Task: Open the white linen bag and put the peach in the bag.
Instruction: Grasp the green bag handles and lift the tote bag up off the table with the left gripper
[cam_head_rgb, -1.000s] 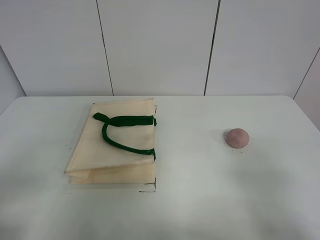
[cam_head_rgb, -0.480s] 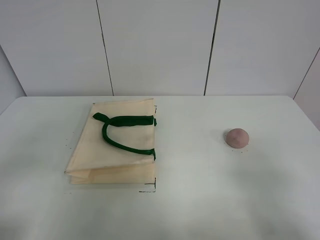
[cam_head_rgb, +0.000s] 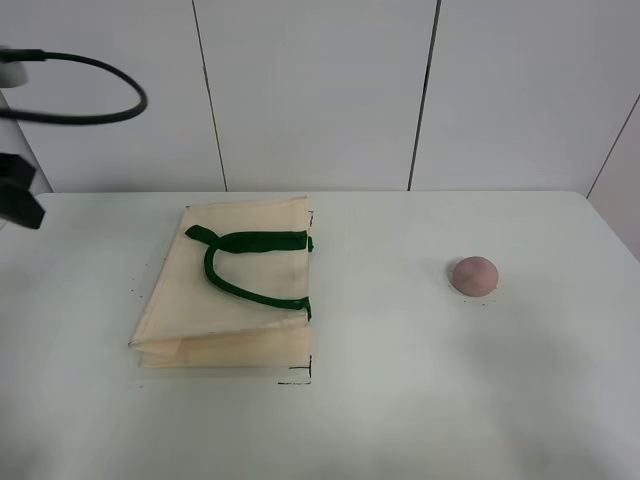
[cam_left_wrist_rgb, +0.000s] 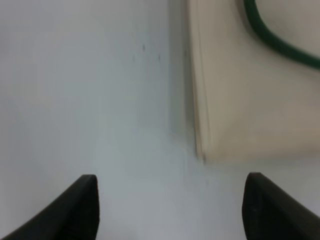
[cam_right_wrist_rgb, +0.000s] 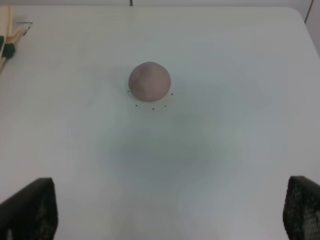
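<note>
The white linen bag (cam_head_rgb: 232, 285) lies flat and closed on the left half of the table, its dark green handles (cam_head_rgb: 250, 262) resting on top. The peach (cam_head_rgb: 474, 275) sits alone on the right half. My left gripper (cam_left_wrist_rgb: 170, 205) is open and empty, hovering over bare table beside a corner of the bag (cam_left_wrist_rgb: 250, 100). Part of the left arm (cam_head_rgb: 18, 190) shows at the far left edge of the exterior view. My right gripper (cam_right_wrist_rgb: 170, 210) is open and empty, well short of the peach (cam_right_wrist_rgb: 149, 81). It does not show in the exterior view.
The white table (cam_head_rgb: 400, 400) bears small black marks around the bag and the peach. A black cable (cam_head_rgb: 95, 110) loops above the table's far left. A panelled white wall stands behind. A bag corner (cam_right_wrist_rgb: 6, 30) shows in the right wrist view.
The left arm and its cable have come into the exterior view at the upper left. The bag and the peach have not moved.
</note>
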